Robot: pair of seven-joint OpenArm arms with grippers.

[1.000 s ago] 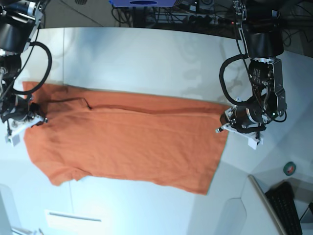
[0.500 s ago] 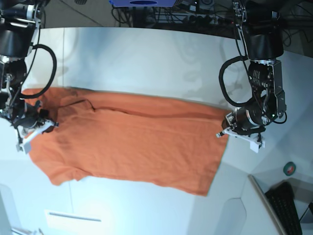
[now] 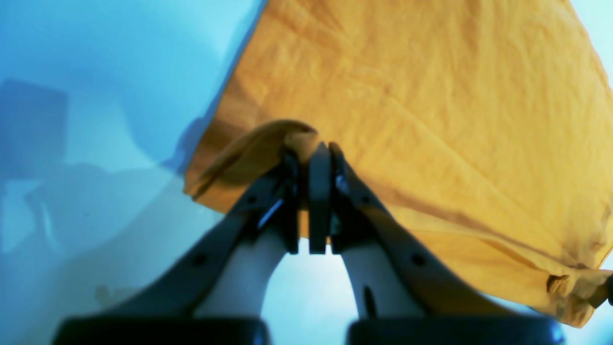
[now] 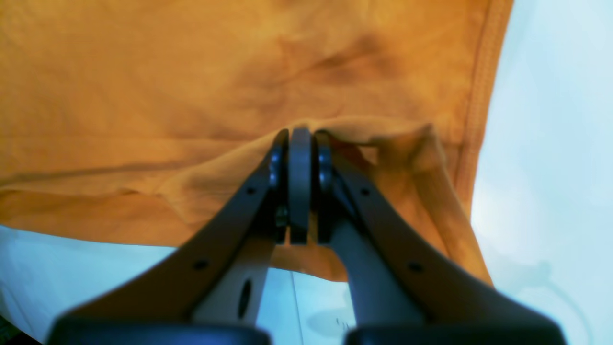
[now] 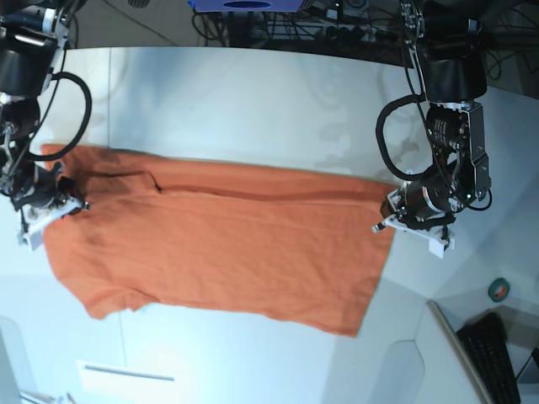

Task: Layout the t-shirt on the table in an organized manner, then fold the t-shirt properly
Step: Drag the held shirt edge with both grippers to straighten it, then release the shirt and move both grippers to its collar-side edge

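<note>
White table point(image 5: 253, 93) | t-shirt point(image 5: 219, 244) lies mid-table, spread wide | left gripper point(image 5: 394, 210) & right gripper point(image 5: 59, 200) each pinched on opposite shirt edges | stretch evenly, keep cloth low, flatten creases b4 letting go

Robotics lab: cables point(image 5: 253, 29), keyboard point(image 5: 497, 358).

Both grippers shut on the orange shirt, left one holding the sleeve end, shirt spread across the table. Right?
Not quite. The left gripper is shut on the hem end of the t-shirt; the base view shows the sleeves at the right gripper's end. The rest holds: both shut on it, spread across the table.
</note>
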